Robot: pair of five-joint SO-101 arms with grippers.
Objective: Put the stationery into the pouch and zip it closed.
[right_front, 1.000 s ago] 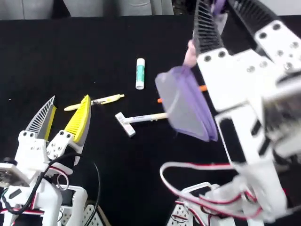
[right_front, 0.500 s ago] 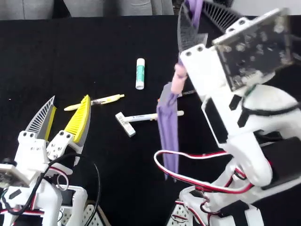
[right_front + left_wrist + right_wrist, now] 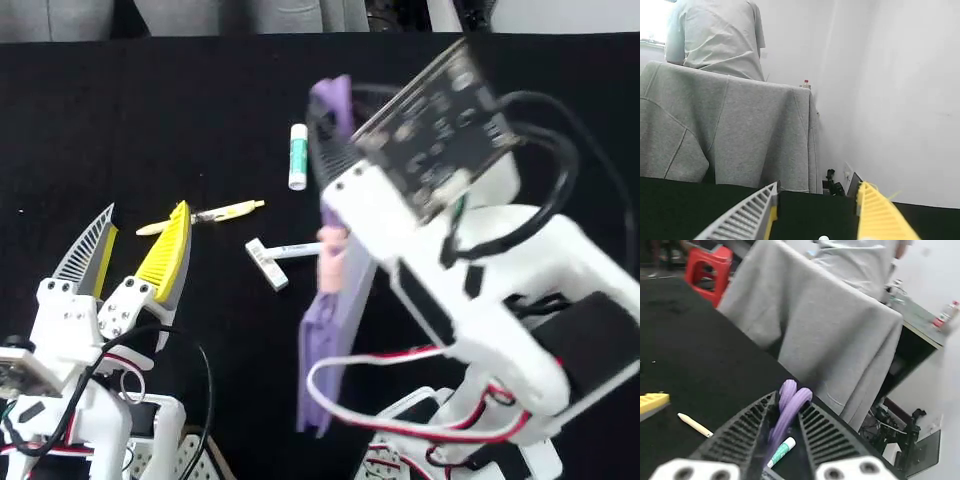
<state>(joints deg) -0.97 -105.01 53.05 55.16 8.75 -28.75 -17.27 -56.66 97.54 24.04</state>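
While my right gripper (image 3: 788, 409) is raised over the black table (image 3: 150, 110), its two dark ribbed fingers (image 3: 747, 427) are pinched tight on the purple pouch (image 3: 322, 350). A fold of the pouch bulges out just past their tips. From that grip the pouch trails back under the fingers toward my right arm's base, hanging long and limp. A pink tab (image 3: 331, 262) sits partway along it. I cannot tell whether its zip stands open or closed.

My left gripper (image 3: 147, 212) is low and close to its own base, with its fingers spread wide apart, one grey and ribbed (image 3: 88, 245), the other yellow (image 3: 170, 250).

All the stationery lies on the table, outside the pouch. The yellow pen (image 3: 205, 213) lies crosswise just past my left fingertips, nearest the yellow one. The white pen (image 3: 290, 252) lies between my left fingers and the hanging pouch, and its far end is hidden behind the pouch. The glue stick (image 3: 297, 155), white with a green label, lies farther out ahead of my left fingers and just beneath my right fingertips. The three pieces lie apart from one another. Ahead of my left fingers, beyond the table's far edge, a grey cloth (image 3: 730, 130) is draped.
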